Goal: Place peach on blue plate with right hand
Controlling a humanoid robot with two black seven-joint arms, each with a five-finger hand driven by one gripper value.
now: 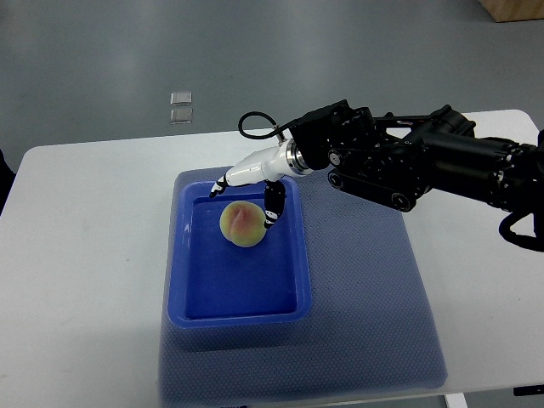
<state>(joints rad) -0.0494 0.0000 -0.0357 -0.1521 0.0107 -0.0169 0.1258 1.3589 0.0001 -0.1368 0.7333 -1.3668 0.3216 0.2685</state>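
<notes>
The right arm reaches in from the right edge, its black, bulky forearm stretched leftward across the far part of the white table, with a black cable looped above the wrist. At its end the right hand hangs over the far end of the blue plate, which is really a deep rectangular tray. One white finger points left toward the far left corner of the tray, while a dark-tipped finger drops down against the right side of the peach. The fingers look spread around the fruit; whether they truly pinch it or merely touch it cannot be told from this angle. The peach sits inside the tray, in its far half, and appears to rest on the tray floor. The tray lies on a blue-grey mat covering the middle of the table. Beyond the table, on the grey floor, two small pale squares lie one behind the other.
</notes>
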